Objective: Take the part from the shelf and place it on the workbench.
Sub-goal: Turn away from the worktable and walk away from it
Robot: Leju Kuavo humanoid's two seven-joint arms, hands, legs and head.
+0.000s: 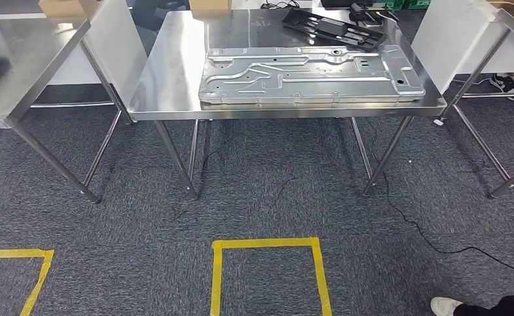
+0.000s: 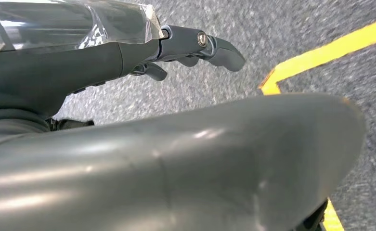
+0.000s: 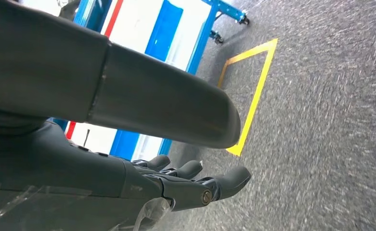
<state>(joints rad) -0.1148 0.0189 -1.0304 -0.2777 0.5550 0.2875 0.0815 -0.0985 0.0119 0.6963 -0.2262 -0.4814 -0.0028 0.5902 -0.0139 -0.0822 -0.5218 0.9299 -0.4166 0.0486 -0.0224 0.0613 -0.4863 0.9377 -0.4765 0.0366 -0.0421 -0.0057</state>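
Judging by its stamped sheet metal, we expect the part (image 1: pixel 310 74), lying flat on the table (image 1: pixel 168 72), to be stiff, slippery, sharp-edged; grip opposite long rims. Left hand (image 2: pixel 176 50) and right hand (image 3: pixel 176 185) hang empty, fingers apart.

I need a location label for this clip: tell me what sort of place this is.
Probably a factory-style test floor or workshop: stainless steel workbenches, a stamped metal panel lying on the middle one, and yellow tape boxes marked on the grey carpet.
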